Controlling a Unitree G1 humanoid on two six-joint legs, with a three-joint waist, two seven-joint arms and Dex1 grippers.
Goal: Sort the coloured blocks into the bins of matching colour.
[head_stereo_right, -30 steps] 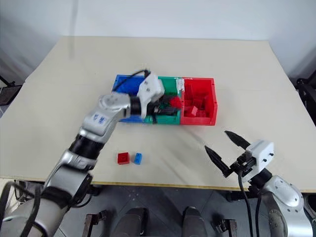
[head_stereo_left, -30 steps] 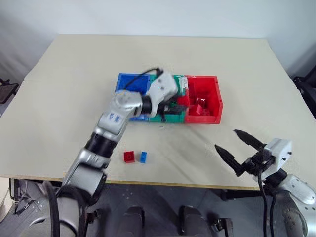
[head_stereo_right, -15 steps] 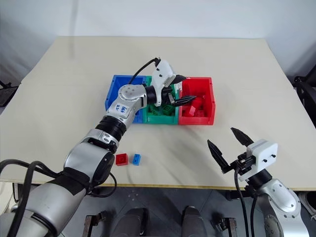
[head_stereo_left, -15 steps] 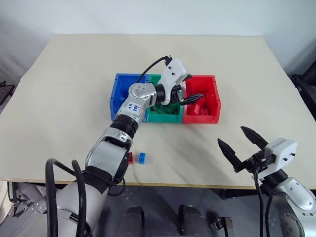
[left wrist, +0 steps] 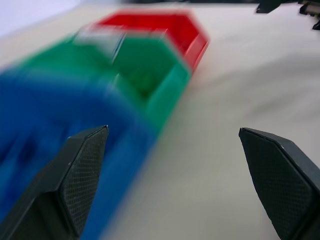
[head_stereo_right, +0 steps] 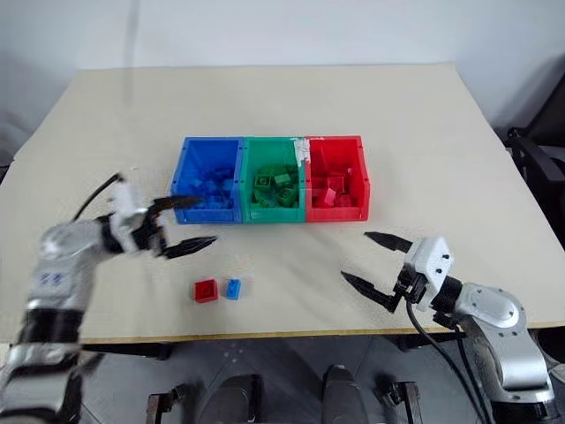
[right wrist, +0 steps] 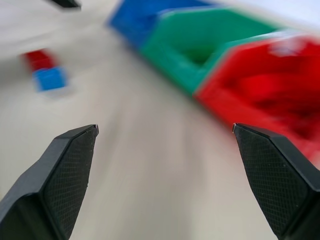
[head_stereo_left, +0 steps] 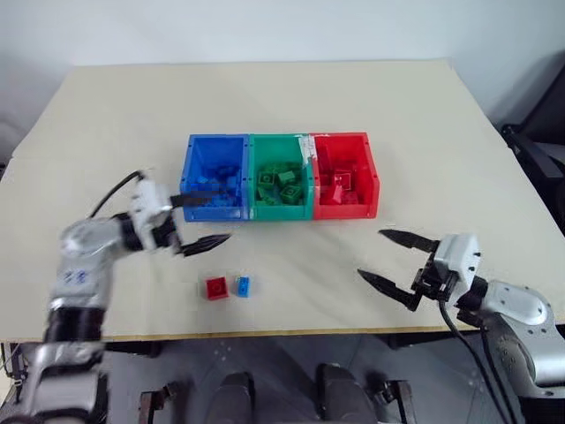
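Bins (head_stereo_left: 281, 212) sit mid-table (head_stereo_left: 441, 132), red block (head_stereo_left: 214, 287) beside blue block (head_stereo_left: 242, 285) at their 7 o'clock; left gripper (head_stereo_left: 201, 218) and right gripper (head_stereo_left: 395, 261) both spread, empty.

Silver arms, white wrists (black cables), pointed black fingers (head_stereo_right: 380, 239).

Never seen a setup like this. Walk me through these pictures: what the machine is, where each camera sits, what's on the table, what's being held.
It is a humanoid robot with two arms, each ending in a two-fingered black claw. Two pictures come from cameras in its head, looking down; the other two come from cameras on its wrists, looking along the fingers. On the table stand three joined bins: blue bin, green bin, red bin, already holding blocks. A red block and a blue block lie loose near the front edge. The left claw and right claw are both open, holding nothing.
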